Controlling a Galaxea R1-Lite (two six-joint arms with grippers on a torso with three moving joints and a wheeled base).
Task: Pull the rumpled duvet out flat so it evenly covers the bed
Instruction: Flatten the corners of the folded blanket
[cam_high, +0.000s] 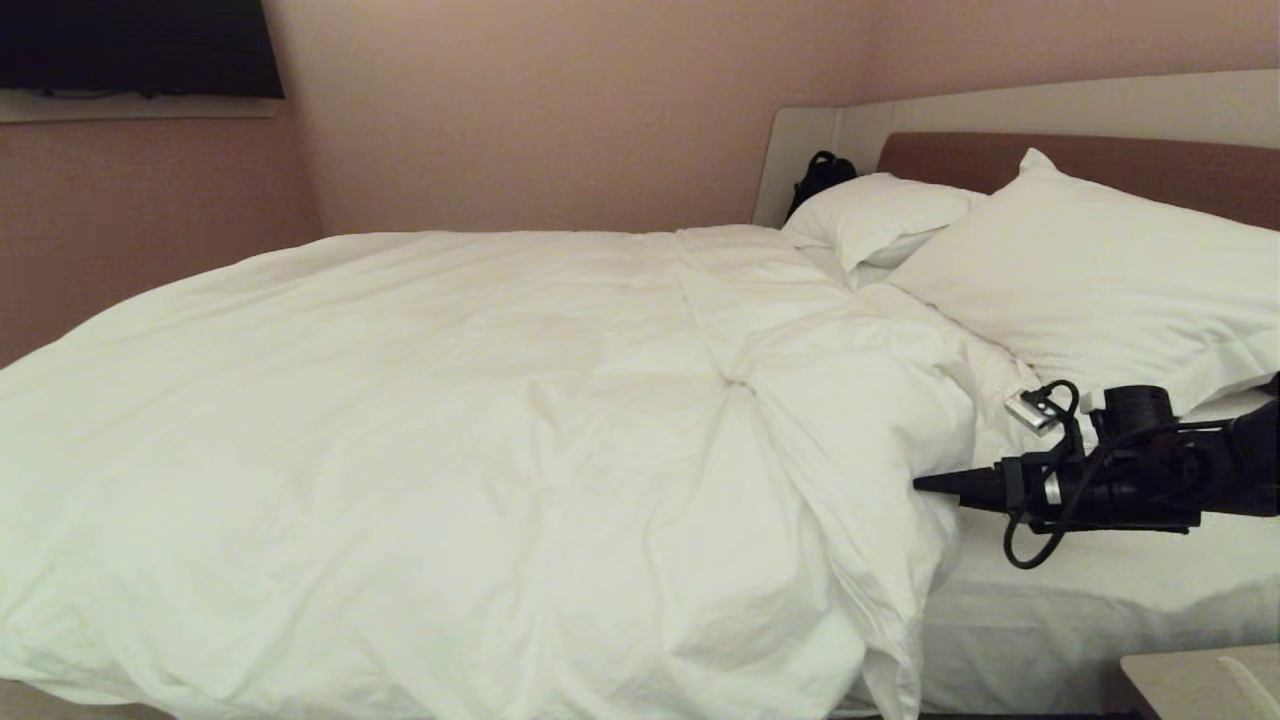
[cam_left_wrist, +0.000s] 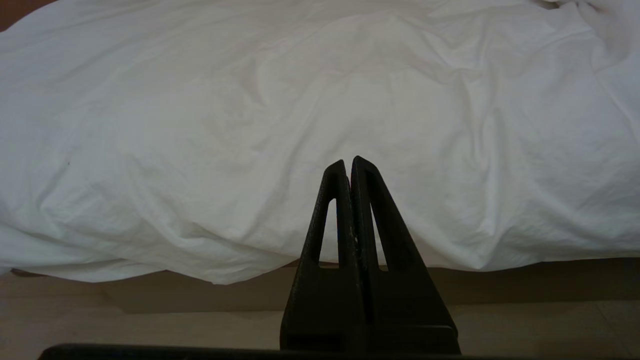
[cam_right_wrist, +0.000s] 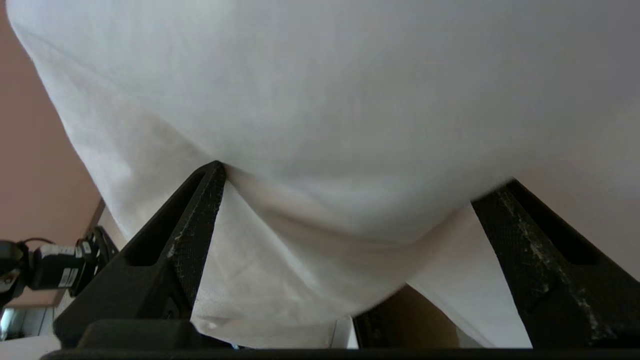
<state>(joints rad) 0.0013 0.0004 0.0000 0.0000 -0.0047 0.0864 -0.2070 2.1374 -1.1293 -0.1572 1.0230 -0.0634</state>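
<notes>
The right gripper (cam_right_wrist: 360, 200) is standing with its fingers (cam_right_wrist: 195, 220) spread wide, gripping nothing: in the right wrist view a bulge of white cloth is filling the gap between them, one fingertip is pressing into a fold and the other is sitting at the cloth's edge, and whether that cloth is the duvet (cam_high: 450, 420) or a pillow cannot be told. In the head view this gripper (cam_high: 935, 484) is reaching in from 3 o'clock, pointing toward 9 o'clock, its tip just at the duvet's rumpled head-end edge. The left gripper (cam_left_wrist: 350, 167) is hanging with its fingers pressed together on nothing, pointing at the duvet's (cam_left_wrist: 300, 125) side, which is drooping over the bed's edge above the floor (cam_left_wrist: 125, 320). The duvet is lying across the bed (cam_high: 1080, 600) with its long axis running from 9 o'clock to 3 o'clock in the head view; creases are gathering into a pinched knot near its middle, and its head-end edge is bunching up, leaving a strip of sheet bare at 4 o'clock. Two pillows (cam_high: 1100, 280) are leaning at the headboard (cam_high: 1000, 120) toward 2 o'clock, with a black bag (cam_high: 822, 172) beside them. A nightstand corner (cam_high: 1200, 680) is showing at 5 o'clock.
</notes>
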